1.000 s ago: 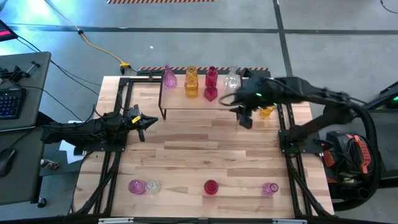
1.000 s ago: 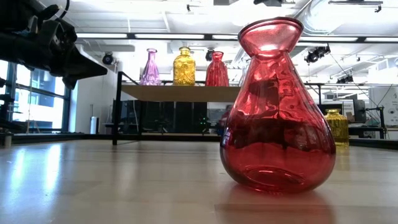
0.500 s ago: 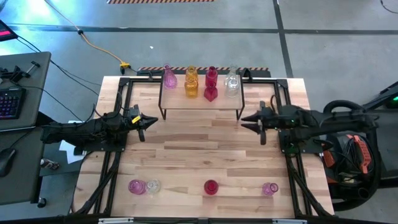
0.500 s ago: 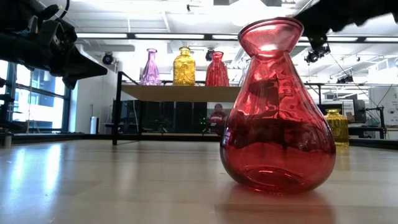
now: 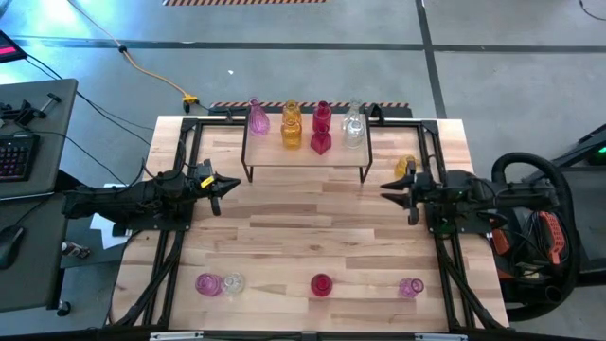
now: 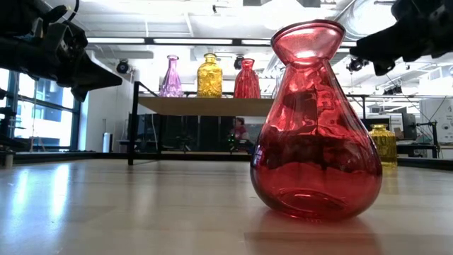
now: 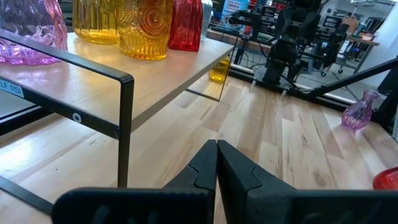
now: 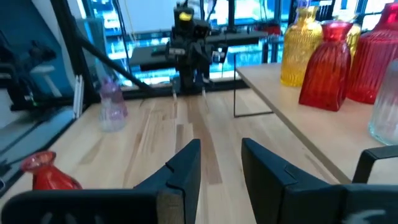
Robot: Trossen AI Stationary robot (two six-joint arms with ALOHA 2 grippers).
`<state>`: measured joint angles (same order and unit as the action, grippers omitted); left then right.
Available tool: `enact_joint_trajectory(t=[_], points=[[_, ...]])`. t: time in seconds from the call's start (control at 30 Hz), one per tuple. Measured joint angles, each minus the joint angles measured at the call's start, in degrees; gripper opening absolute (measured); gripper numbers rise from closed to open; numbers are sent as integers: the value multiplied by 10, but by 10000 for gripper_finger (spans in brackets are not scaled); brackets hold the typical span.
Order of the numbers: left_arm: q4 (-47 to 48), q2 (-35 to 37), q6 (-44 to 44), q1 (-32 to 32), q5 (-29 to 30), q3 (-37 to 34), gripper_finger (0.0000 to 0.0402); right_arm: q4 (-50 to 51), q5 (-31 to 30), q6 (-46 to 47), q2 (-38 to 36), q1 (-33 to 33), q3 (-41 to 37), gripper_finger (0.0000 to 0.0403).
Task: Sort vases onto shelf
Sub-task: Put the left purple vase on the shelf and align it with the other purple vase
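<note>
The right gripper [image 5: 401, 192], fingers parted and empty, hovers at the table's right edge beside an amber vase [image 5: 405, 167], while the left gripper [image 5: 220, 187] waits shut opposite, and six vases stand on the shelf [image 5: 305, 156] between them.

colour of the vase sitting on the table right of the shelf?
Amber-yellow glass vase; clearest in the low view.

**Bright overhead light, soft focus up close**

Ceiling strip lights glare white in the low view and sheen the desk [image 6: 106, 212]. The near red vase [image 6: 316, 127] shows bright highlights at 12 o'clock. From above, shadows are faint. The right wrist view is soft, its background washed blue.
</note>
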<state>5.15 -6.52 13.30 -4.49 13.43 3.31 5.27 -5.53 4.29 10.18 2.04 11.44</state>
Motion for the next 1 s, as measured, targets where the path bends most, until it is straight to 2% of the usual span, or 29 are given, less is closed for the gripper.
enact_joint_trajectory(t=[0.2, 0.4, 0.7, 1.0], points=[[0, 0, 0, 0, 0, 0, 3, 5, 1, -3, -65, 0, -39, 99], [0, 0, 0, 0, 0, 0, 3, 20, 5, -3, -100, 0, -66, 99], [0, 0, 0, 0, 0, 0, 3, 23, -10, 60, -99, 0, -77, 99], [0, 0, 0, 0, 0, 0, 3, 25, -13, 59, -98, 0, -77, 99]])
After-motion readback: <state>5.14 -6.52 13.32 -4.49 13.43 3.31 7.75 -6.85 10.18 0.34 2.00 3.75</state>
